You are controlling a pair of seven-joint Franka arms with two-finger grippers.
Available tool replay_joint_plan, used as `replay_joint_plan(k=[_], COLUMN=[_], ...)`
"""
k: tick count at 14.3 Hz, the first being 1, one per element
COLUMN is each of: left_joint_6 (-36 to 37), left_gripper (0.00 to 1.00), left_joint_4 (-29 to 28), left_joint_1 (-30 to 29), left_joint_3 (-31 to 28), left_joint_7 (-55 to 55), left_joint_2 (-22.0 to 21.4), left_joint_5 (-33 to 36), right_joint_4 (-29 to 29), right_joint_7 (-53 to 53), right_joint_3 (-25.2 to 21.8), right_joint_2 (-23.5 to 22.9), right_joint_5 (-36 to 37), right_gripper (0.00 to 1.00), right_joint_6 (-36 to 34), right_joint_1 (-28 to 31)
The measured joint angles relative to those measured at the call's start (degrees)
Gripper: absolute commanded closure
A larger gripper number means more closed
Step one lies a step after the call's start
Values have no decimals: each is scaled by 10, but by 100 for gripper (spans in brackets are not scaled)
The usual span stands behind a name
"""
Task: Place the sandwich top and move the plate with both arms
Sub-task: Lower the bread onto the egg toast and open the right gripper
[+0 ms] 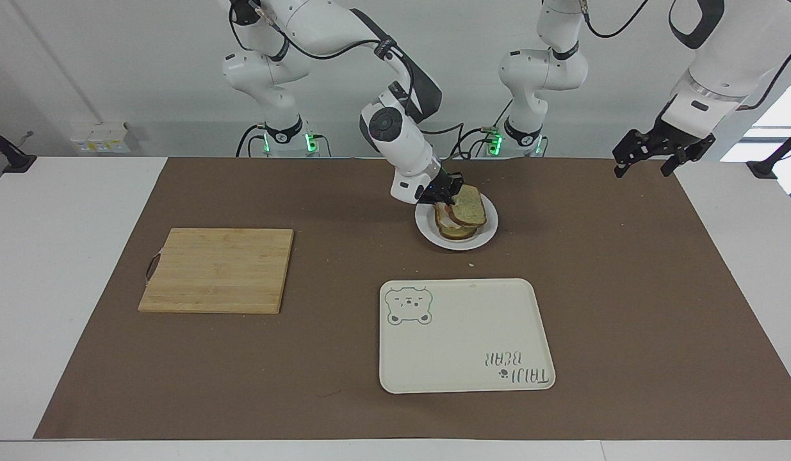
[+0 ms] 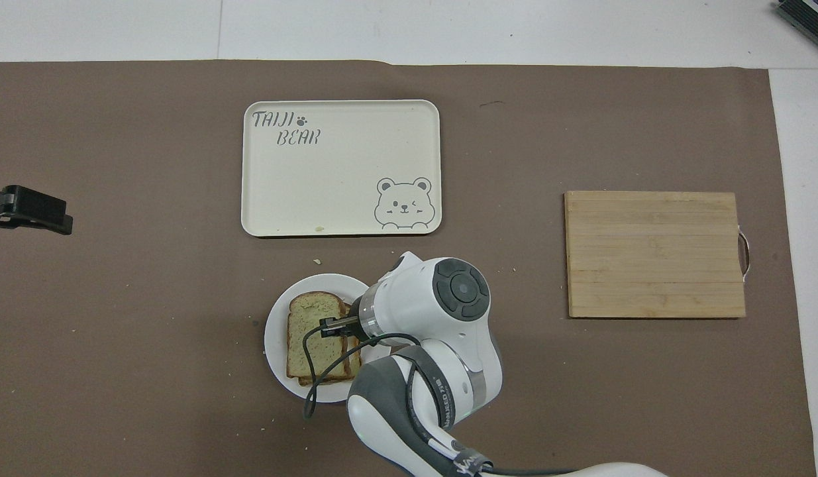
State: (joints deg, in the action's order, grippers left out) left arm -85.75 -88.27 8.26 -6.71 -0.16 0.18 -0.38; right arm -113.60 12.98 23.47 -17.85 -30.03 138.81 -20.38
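Sandwich top [image 1: 467, 206] is being held over the plate [image 1: 487, 233] by the right end effector [image 1: 448, 190], which is pinched shut on one edge of the slice. The slice is being kept tilted: the held edge is up, and the other edge looks to be resting on the egg slice [image 1: 456, 230] below it, though real touching cannot be told for sure. The plate is sitting on the tabletop [image 1: 626, 288], nearer to the robots than the bear tray [image 1: 465, 336].

In the overhead view the sandwich top [image 2: 314, 336] is lying almost square over the slice under it. Its long axis is running from near the robots to away from them, with the rounded crust end pointing toward the tray [image 2: 342, 169].

To do this step well, the held edge should be lowered gently until the slice is lying flat, and only then should the grip be let go. The edges should be lined up first, so nothing is hanging over. The bread is soft, so it should not be pushed down hard.

The left end effector [image 1: 651, 153] is being held wide open with nothing in it, waiting over the left arm's end of the tabletop. A wooden board [image 1: 217, 270] is lying toward the right arm's end.
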Motion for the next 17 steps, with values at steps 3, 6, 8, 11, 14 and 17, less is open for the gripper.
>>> replay_joint_plan(k=[3, 6, 8, 11, 14, 17], left_joint_6=[0, 0, 0, 0, 0, 0], left_gripper=[0, 0, 0, 0, 0, 0], left_joint_4=[0, 0, 0, 0, 0, 0], left_joint_1=[0, 0, 0, 0, 0, 0], left_joint_3=[0, 0, 0, 0, 0, 0], left_joint_7=[0, 0, 0, 0, 0, 0], left_joint_2=[0, 0, 0, 0, 0, 0], left_joint_5=[0, 0, 0, 0, 0, 0], right_joint_4=[-5, -5, -4, 1, 7, 10], right_joint_7=[0, 0, 0, 0, 0, 0], right_joint_3=[0, -2, -4, -11, -13, -14], right_joint_2=[-2, -2, -2, -1, 3, 15], right_joint_5=[0, 0, 0, 3, 79, 142], right_gripper=[91, 0, 0, 0, 0, 0], right_joint_6=[2, 2, 2, 9, 9, 5], right_joint_1=[0, 2, 6, 8, 29, 58])
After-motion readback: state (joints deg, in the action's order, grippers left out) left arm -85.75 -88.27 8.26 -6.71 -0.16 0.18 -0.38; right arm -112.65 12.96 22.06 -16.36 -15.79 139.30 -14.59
